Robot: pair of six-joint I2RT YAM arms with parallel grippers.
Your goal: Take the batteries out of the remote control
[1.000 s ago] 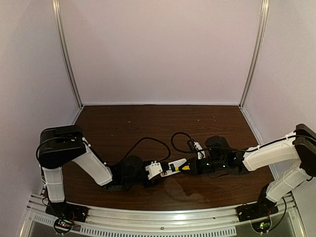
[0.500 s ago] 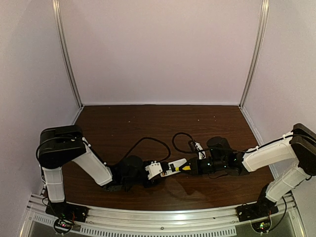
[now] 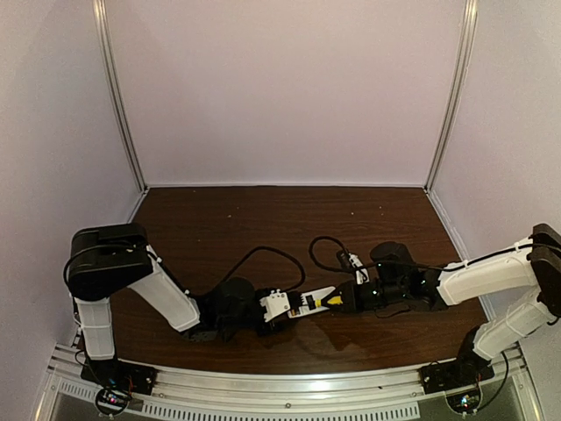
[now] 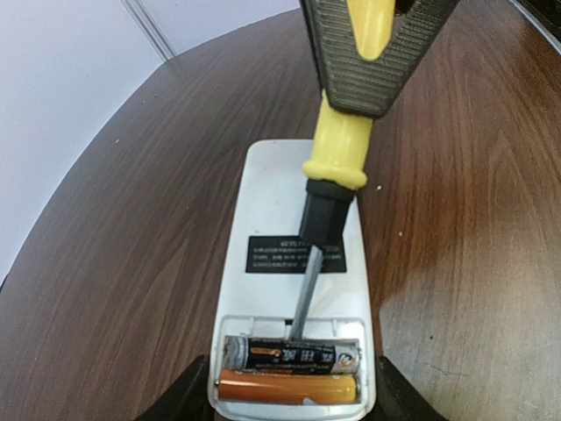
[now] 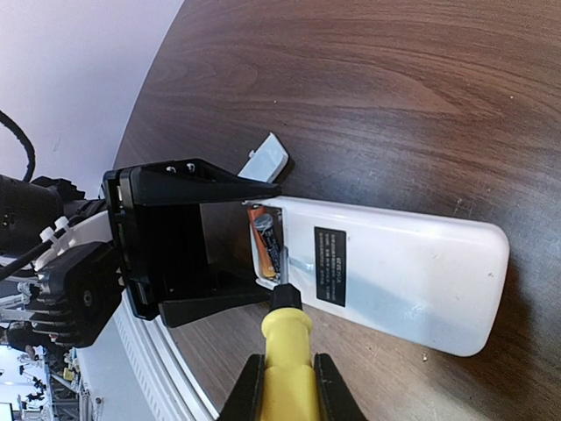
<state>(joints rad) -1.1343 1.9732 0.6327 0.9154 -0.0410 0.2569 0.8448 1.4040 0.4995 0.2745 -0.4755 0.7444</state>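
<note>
Brown wood table (image 3: 263,210), pale walls (image 3: 280,88) on 3 sides. Both arms lie low & meet near the front middle of the table.

L gripper (image 4: 294,405) holds the remote (image 4: 294,210) by one end. Its 2 black fingers (image 4: 186,396) sit one on each long side of the remote, narrow & pressed on it. The remote is white & flat, back side up, w/ a black label in the middle. It is down at table level, but I can't tell if it rests on the wood.

The battery box, at the end the L gripper holds, is open. Both batteries are inside, side by side, lying across the remote. The dark battery (image 4: 294,355) is on the label side. The orange battery (image 4: 289,388) is next to it, closest to the end of the remote.

R gripper (image 5: 287,390) holds the screwdriver (image 4: 344,149) by its yellow handle, fingers narrow & tight on it. The thin metal rod slants down over the label. Its tip is at the edge of the box, right at the dark battery. Can't tell if it touches.

Small white cover (image 5: 267,158) lies on the table just beside the L gripper, apart from the remote. Black cable (image 3: 263,253) loops on the table behind the 2 grippers.
</note>
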